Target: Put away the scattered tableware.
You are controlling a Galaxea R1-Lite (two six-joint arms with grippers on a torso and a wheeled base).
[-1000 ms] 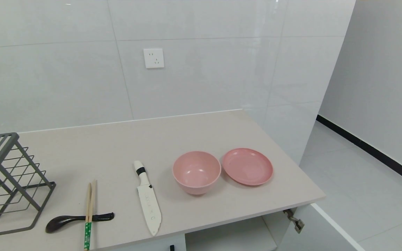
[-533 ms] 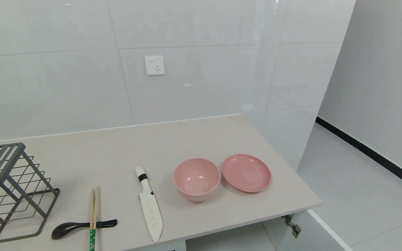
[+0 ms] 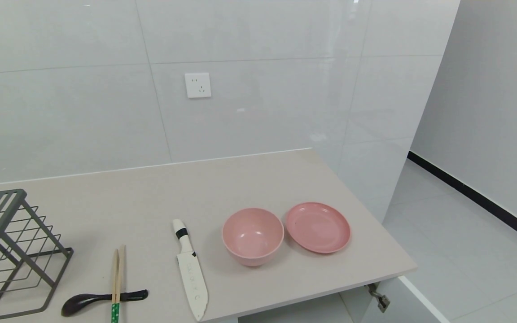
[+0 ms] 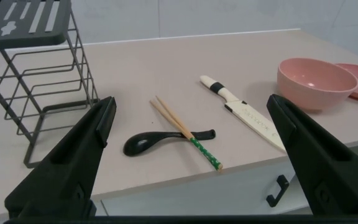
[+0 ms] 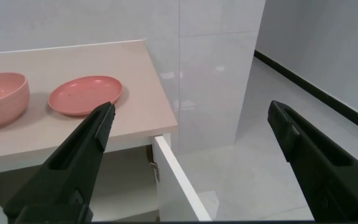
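Left wrist view: I am holding my left gripper [image 4: 190,102] released, jaws standing wide apart, in front of the counter [image 4: 166,68] and to the left of the pink bowl [image 4: 316,82]. Nothing is being carried, presumably because no piece has been taken up yet.

Right wrist view: my right gripper [image 5: 191,109] is likewise hanging slack and empty, to the right of the bowl, facing the open cabinet door [image 5: 176,180]. I am judging that the door is standing open to receive the crockery.

Nearest the counter's front edge, well left of the bowl, the black spoon [image 4: 148,142] is lying flat with the chopsticks [image 4: 185,132] crossing over its handle. The white knife [image 4: 244,113] is lying just left of the bowl, blade pointing toward the counter's front. The pink plate [image 5: 84,94] is sitting just right of the bowl, a narrow gap parting them. Far left of the bowl, the wire rack [image 4: 36,74] is standing upright, probably waiting for the cutlery. Behind the bowl, a wall socket [image 3: 198,85] is sitting on the tiles.

Picture edges are cutting off the rack's far-left side and, in the head view, the chopsticks' green tips. The counter is hiding most of the cabinet interior, and the chopsticks are covering part of the spoon's handle.
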